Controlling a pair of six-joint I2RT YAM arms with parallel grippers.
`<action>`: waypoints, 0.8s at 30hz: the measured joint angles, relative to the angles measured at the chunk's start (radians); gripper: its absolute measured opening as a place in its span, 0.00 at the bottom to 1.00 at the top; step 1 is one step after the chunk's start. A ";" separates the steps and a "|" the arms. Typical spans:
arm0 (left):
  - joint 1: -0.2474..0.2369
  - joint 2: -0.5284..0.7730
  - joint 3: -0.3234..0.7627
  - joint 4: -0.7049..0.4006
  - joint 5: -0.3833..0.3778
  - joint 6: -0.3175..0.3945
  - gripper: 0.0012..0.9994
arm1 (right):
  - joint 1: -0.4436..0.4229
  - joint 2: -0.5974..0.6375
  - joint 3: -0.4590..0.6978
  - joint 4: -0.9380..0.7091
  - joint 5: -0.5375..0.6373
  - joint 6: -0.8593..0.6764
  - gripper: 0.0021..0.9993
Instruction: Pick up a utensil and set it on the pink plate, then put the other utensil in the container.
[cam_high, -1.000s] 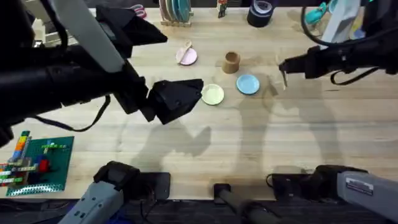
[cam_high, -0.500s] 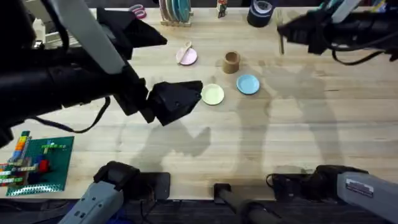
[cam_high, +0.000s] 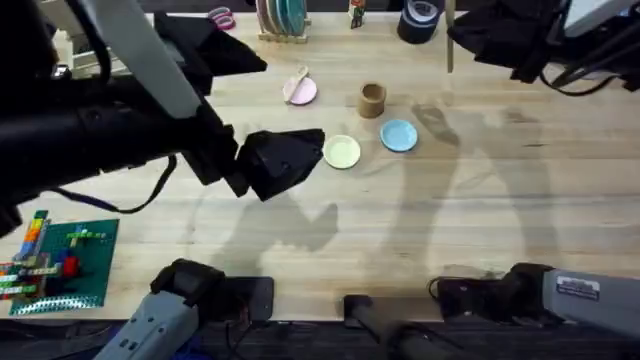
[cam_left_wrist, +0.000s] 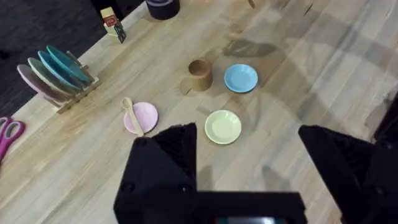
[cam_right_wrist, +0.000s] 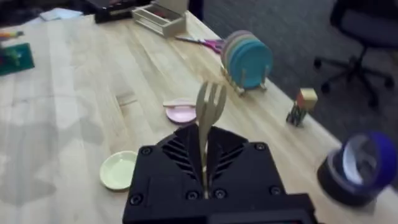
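The wooden spoon (cam_high: 299, 79) lies across the pink plate (cam_high: 303, 94) at the back centre, also seen as spoon (cam_left_wrist: 131, 114) on plate (cam_left_wrist: 145, 116). The brown cup container (cam_high: 372, 99) stands upright just right of it. My right gripper (cam_high: 468, 38) hovers high over the far right of the table, shut on the wooden fork (cam_high: 450, 45). In the right wrist view the fork (cam_right_wrist: 209, 115) stands prongs up between the shut fingers (cam_right_wrist: 204, 155). My left gripper (cam_high: 290, 160) hangs open above the table, near the yellow plate, fingers (cam_left_wrist: 163, 171) wide apart and empty.
A yellow plate (cam_high: 342, 152) and a light blue plate (cam_high: 399, 135) sit in front of the cup. A plate rack (cam_high: 280, 20), scissors (cam_high: 222, 16) and a black tape roll (cam_high: 418, 20) line the far edge. A brick baseplate (cam_high: 60, 265) lies front left.
My right gripper has risen and moved toward the far edge with the fork still held. The left arm, the spoon and the plates have stayed put.
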 joint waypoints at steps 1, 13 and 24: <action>0.000 0.000 0.000 0.000 0.000 0.000 1.00 | 0.003 0.014 0.000 0.029 -0.017 -0.014 0.03; 0.000 0.000 0.000 0.000 0.000 0.000 1.00 | 0.160 0.163 0.000 0.377 -0.114 -0.105 0.03; 0.000 0.000 0.000 0.000 0.000 0.000 1.00 | 0.200 0.226 0.000 0.416 -0.137 -0.126 0.03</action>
